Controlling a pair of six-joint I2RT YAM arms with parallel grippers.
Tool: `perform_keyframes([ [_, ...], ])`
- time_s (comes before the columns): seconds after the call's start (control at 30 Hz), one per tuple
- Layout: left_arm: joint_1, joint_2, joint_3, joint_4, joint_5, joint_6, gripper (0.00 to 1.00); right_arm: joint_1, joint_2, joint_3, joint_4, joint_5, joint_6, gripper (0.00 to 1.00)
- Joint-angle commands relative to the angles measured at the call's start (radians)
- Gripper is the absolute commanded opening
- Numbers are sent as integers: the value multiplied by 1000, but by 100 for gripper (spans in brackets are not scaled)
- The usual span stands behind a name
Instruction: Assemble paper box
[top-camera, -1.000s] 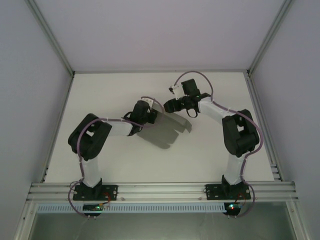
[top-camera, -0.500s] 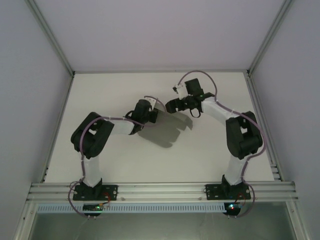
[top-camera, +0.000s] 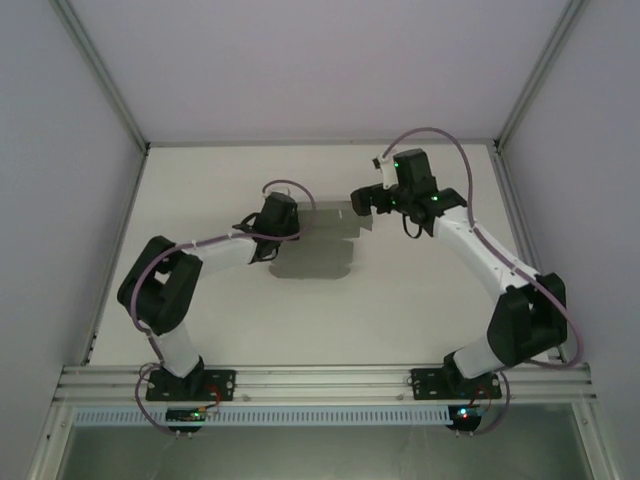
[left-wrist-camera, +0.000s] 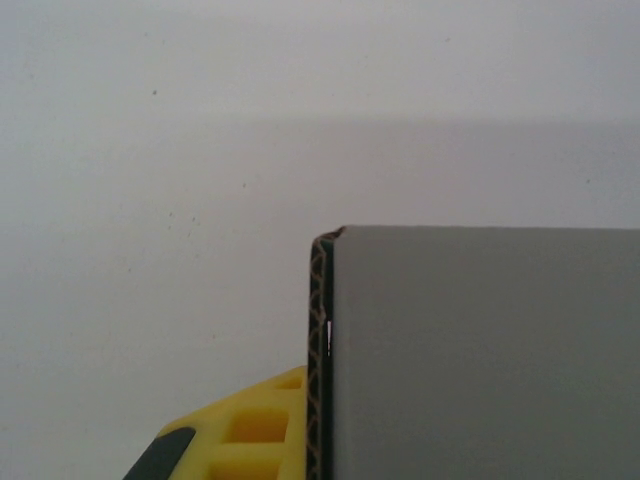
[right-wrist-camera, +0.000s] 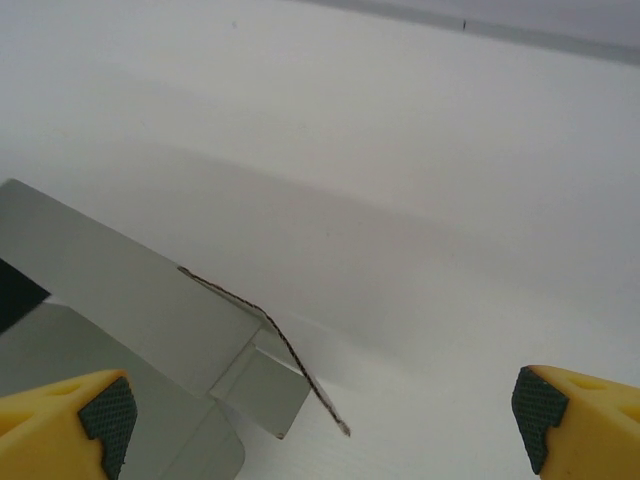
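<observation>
At mid-table, left jaws pinched on the paper box (left-wrist-camera: 480, 350) edge — right jaws spread wide, near it.

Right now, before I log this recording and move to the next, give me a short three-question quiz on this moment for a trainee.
1. True or false: the right claw is clamped on the paper box.
2. Which claw grips the paper box by its edge? A) the left claw B) the right claw C) neither
3. Fill in: in the right wrist view, the paper box sits at the picture's lower ____.
Key: 1 false, the right claw stands wide open. 2 A. 3 left.
</observation>
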Motion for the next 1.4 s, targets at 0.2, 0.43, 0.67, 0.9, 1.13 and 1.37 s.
perform_keyframes([
  [0.2,-18,-29,25,-53,28,-53,0,41,186,20,3,-15,15,100],
  [0.43,-26,-25,40,-49,61,-36,0,106,275,26,178,45,96,99],
  [0.67,-35,-52,39,-66,61,-47,0,128,246,-29,319,288,232,99],
  [0.9,-30,-95,59,-136,9,-63,0,130,85,-111,120,369,197,99],
  [1.13,-27,-144,85,-170,-8,-40,0,102,-131,-308,17,327,222,99],
  [1.37,-28,-174,79,-182,36,-28,0,63,-140,-360,91,264,224,100],
])
